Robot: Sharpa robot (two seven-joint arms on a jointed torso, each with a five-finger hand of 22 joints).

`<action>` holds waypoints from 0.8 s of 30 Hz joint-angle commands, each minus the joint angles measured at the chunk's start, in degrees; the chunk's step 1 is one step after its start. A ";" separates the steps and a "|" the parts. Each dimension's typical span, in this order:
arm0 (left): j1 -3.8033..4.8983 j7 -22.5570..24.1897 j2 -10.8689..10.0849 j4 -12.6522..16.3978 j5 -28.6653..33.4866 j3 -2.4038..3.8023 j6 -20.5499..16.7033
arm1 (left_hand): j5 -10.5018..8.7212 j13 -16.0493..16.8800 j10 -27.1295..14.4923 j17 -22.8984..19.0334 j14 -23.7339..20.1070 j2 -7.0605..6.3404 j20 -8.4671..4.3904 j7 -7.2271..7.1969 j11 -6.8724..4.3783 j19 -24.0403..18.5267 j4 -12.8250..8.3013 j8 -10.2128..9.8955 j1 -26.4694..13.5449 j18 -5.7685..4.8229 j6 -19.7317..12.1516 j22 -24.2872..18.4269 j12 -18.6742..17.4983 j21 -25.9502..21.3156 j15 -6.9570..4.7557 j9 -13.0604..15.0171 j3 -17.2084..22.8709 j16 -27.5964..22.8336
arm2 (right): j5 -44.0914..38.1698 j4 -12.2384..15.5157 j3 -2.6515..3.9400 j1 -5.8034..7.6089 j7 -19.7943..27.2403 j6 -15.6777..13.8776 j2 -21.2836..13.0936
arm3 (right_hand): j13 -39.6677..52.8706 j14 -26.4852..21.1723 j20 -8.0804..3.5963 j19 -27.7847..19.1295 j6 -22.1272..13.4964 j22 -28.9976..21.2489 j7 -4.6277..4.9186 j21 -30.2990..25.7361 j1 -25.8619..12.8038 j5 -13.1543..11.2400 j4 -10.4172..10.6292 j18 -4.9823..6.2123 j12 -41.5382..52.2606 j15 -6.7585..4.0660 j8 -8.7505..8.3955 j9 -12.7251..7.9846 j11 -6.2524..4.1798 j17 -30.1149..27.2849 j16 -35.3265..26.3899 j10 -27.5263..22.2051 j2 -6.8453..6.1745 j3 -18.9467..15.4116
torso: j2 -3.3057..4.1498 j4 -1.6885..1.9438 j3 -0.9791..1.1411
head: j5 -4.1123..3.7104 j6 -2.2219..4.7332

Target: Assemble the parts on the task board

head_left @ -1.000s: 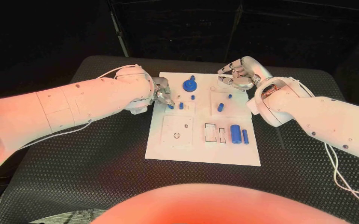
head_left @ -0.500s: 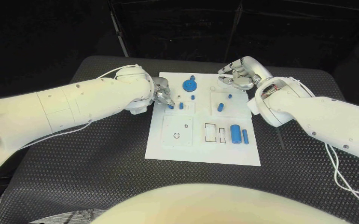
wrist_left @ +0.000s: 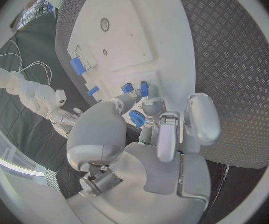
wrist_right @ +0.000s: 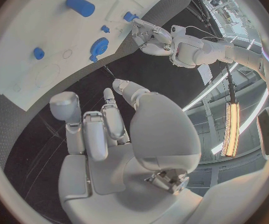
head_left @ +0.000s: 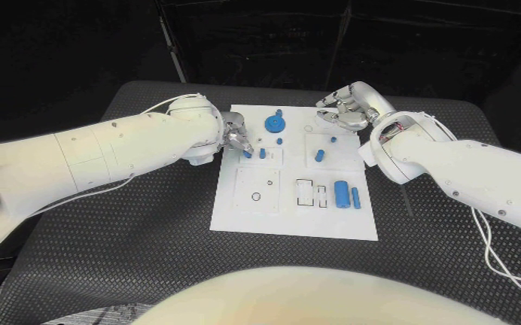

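The white task board [head_left: 284, 216] lies mid-table. My left hand [head_left: 236, 141] hovers at its far left edge, thumb and fingertips [wrist_left: 153, 104] apart, just beside two small blue pegs [head_left: 248, 154] [head_left: 263, 152], also the pegs [wrist_left: 127, 88] [wrist_left: 144, 88] in the left wrist view; whether it touches them I cannot tell. A blue gear-shaped part [head_left: 275, 123] sits past them, showing between the fingers as the gear [wrist_left: 136, 118]. My right hand [head_left: 348, 113] hangs over the far right corner, fingers curled in, holding nothing [wrist_right: 103, 129].
Other blue parts lie on the board: a short piece [head_left: 321, 155], a tiny peg [head_left: 333, 139], a cylinder [head_left: 342, 193] and a thin bar [head_left: 356, 197] beside rectangular slots [head_left: 312, 192]. A round socket [head_left: 256, 196] lies at the near left. Black ribbed mat [head_left: 130, 242] surrounds the board.
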 commanded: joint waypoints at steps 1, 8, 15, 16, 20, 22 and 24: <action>-0.29 -0.28 0.18 -0.14 0.04 -0.21 1.62 | -0.03 0.13 0.31 15.09 6.15 0.09 -0.33 -0.47 -0.13 1.45 0.49 0.23 -0.64 -0.53 0.35 9.96 0.18 0.39 -0.37 -0.06 -0.18 0.36 | 0.06 0.18 0.05 0.11 0.36 0.12 0.00 | 0.08 4.61 0.03 -0.37 -0.44 0.06 0.09 -0.16 0.48 0.35 -0.08 0.50 0.13 0.00 0.40 -0.02 -0.04 9.12 -0.28 -0.04 0.17 -0.30 | -0.02 0.03 -0.02 | -0.03 -0.01; -0.28 -0.28 0.54 -0.49 0.04 -0.21 1.68 | -0.07 0.27 0.40 15.09 6.15 -0.09 -0.38 -0.54 -0.19 1.48 0.71 0.33 -1.15 -0.55 0.46 9.98 0.29 0.50 -0.42 -0.11 -0.54 0.36 | 0.06 0.22 0.05 0.11 0.35 0.10 -0.01 | 0.08 4.61 0.03 -0.37 -0.44 0.06 0.09 -0.16 0.48 0.35 -0.08 0.50 0.13 0.00 0.40 -0.02 -0.04 9.12 -0.28 -0.04 0.17 -0.30 | -0.04 0.01 0.00 | -0.07 -0.01; -0.27 -0.29 1.06 -0.94 0.04 -0.21 2.19 | -0.15 0.98 0.79 15.09 6.15 -0.62 -0.48 -0.68 -0.30 1.64 1.42 0.56 -2.50 -0.67 0.83 10.13 0.79 1.19 -0.51 -0.28 -1.93 0.36 | 0.06 0.32 0.05 0.11 0.35 0.07 -0.04 | 0.08 4.61 0.03 -0.37 -0.44 0.06 0.09 -0.16 0.48 0.35 -0.08 0.50 0.13 0.00 0.40 -0.02 -0.04 9.12 -0.28 -0.04 0.17 -0.30 | -0.02 0.00 0.03 | -0.16 -0.01; -0.27 -0.29 1.12 -0.99 0.04 -0.21 2.27 | -0.16 1.32 0.99 15.09 6.15 -0.70 -0.50 -0.73 -0.34 1.71 1.57 0.62 -2.73 -0.72 0.96 10.20 1.02 1.49 -0.53 -0.31 -2.27 0.36 | 0.06 0.34 0.05 0.11 0.35 0.07 -0.05 | 0.08 4.61 0.03 -0.37 -0.44 0.06 0.09 -0.16 0.48 0.35 -0.08 0.50 0.13 0.00 0.40 -0.02 -0.04 9.12 -0.28 -0.04 0.17 -0.30 | -0.04 0.01 0.01 | -0.20 -0.01; -0.27 -0.30 1.32 -1.16 0.04 -0.30 2.71 | -0.20 2.06 1.45 15.09 6.15 -0.90 -0.57 -0.86 -0.45 1.86 2.00 0.78 -3.35 -0.83 1.33 10.35 1.55 2.15 -0.61 -0.43 -3.41 0.36 | 0.06 0.42 0.05 0.12 0.32 0.04 -0.13 | 0.08 4.61 0.03 -0.37 -0.44 0.06 0.09 -0.16 0.48 0.35 -0.08 0.50 0.13 0.00 0.40 -0.02 -0.04 9.12 -0.28 -0.04 0.17 -0.30 | 0.00 -0.02 0.05 | -0.23 -0.01; -0.26 -0.31 1.42 -1.29 0.04 -0.33 2.85 | -0.21 2.32 1.61 15.09 6.15 -0.90 -0.60 -0.91 -0.49 1.91 2.20 0.83 -3.58 -0.86 1.48 10.39 1.74 2.36 -0.64 -0.48 -3.87 0.36 | 0.06 0.45 0.05 0.12 0.31 0.03 -0.16 | 0.08 4.61 0.03 -0.37 -0.44 0.06 0.09 -0.16 0.48 0.35 -0.08 0.50 0.13 0.00 0.40 -0.02 -0.04 9.12 -0.28 -0.04 0.17 -0.30 | 0.01 -0.02 0.02 | -0.27 -0.01; -0.26 -0.32 1.52 -1.49 0.04 -0.36 2.96 | -0.21 2.43 1.67 15.09 6.15 -0.87 -0.63 -0.93 -0.51 1.94 2.32 0.85 -3.69 -0.87 1.55 10.41 1.81 2.45 -0.67 -0.53 -4.14 0.36 | 0.06 0.47 0.05 0.12 0.30 0.02 -0.17 | 0.08 4.61 0.03 -0.37 -0.44 0.06 0.09 -0.16 0.48 0.35 -0.08 0.50 0.13 0.00 0.40 -0.02 -0.04 9.12 -0.28 -0.04 0.17 -0.30 | -0.01 0.02 0.00 | -0.29 -0.01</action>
